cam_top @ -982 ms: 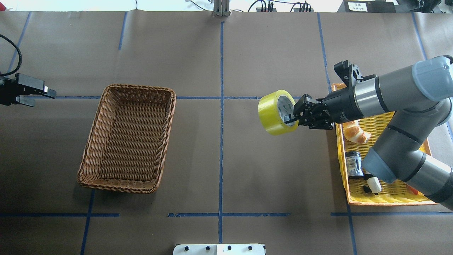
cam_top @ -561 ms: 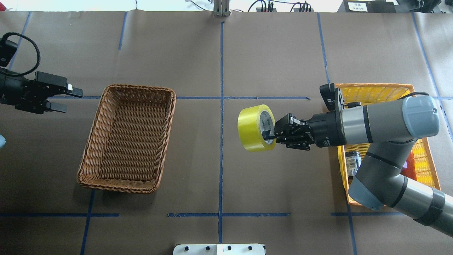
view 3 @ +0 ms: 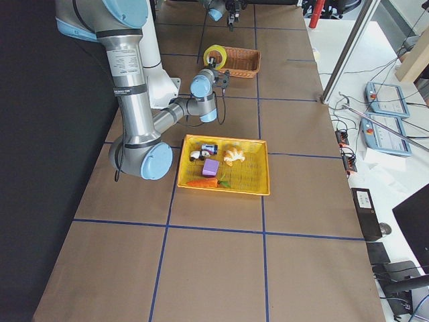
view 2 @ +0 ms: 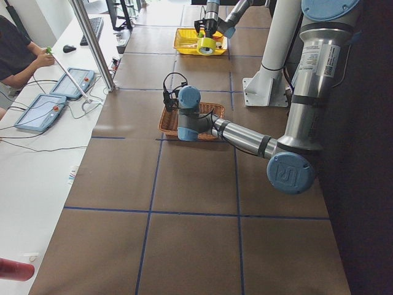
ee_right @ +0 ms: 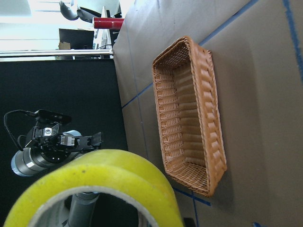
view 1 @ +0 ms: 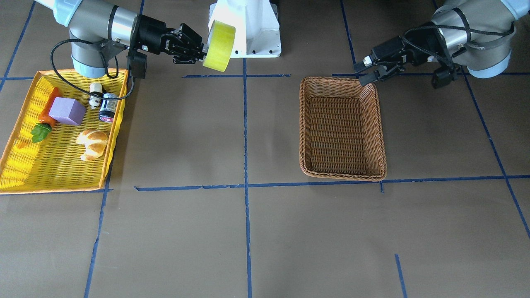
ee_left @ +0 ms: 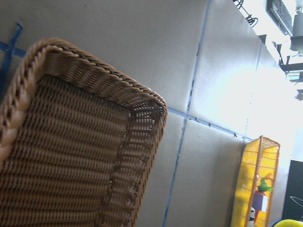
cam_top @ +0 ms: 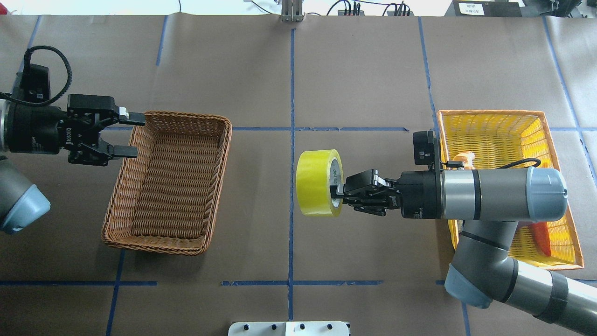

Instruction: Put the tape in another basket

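The yellow tape [cam_top: 319, 183] is held in the air by my right gripper [cam_top: 335, 191], which is shut on its rim, near the table's centre line. It also shows in the front view [view 1: 219, 45] and fills the bottom of the right wrist view [ee_right: 94, 184]. The brown wicker basket [cam_top: 227, 140] stands empty on the left half, well apart from the tape; it also shows in the front view [view 1: 304, 124]. My left gripper [cam_top: 133, 136] is open and empty, with its fingers over the basket's far left corner [ee_left: 147, 97].
The yellow basket [cam_top: 489, 114] sits at the right under my right arm. In the front view it [view 1: 112, 136] holds a croissant [view 1: 93, 142], a purple block [view 1: 66, 111], a carrot [view 1: 47, 105] and a small bottle [view 1: 107, 106].
My right gripper has carried the tape leftward from beside the yellow basket to the centre line. My left gripper has moved right, up to the brown basket's corner.
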Controlling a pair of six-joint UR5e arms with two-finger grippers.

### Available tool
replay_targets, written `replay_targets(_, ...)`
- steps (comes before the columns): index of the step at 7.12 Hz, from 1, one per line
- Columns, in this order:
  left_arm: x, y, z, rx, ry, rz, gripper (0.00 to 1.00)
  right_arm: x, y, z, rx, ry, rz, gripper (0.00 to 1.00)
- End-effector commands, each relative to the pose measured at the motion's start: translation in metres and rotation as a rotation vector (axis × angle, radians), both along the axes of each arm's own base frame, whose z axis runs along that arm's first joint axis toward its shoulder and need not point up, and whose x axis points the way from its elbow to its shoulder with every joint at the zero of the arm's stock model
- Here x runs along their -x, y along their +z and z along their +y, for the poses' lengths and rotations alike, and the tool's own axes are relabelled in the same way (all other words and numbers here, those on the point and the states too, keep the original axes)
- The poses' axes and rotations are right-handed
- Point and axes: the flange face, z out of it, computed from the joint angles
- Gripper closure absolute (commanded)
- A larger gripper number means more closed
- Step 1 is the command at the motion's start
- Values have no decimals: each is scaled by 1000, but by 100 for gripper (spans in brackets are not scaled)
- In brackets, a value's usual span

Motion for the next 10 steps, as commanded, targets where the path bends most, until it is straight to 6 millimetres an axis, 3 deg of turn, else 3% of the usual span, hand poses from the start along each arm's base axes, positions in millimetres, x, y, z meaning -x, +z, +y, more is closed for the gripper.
replay_targets(1, -44, -68, 45, 80, 84, 216, 0, 14, -30, 12, -17, -10, -74, 100)
replay_targets(2, -56, -84, 55, 64, 104, 276, 0, 15, -37, 17, -24, -18, -89, 100)
replay_targets(4, -62, -88, 75, 50, 90, 410, 0, 7, -47, 30, -54, -34, -161, 100)
replay_targets(6, -70, -107, 77, 34, 107, 442, 0, 14, -44, 39, -46, -42, -180, 99)
replay_targets(7, -90, -119, 94, 36, 158, 461, 0, 20, -44, 45, -40, -52, -179, 99)
replay_targets(8, -103, -121, 106, 64, 165, 478, 0, 27, -39, 49, -36, -63, -166, 99)
replay_targets(10, -112, -130, 107, 68, 167, 494, 0, 30, -38, 52, -34, -71, -167, 99)
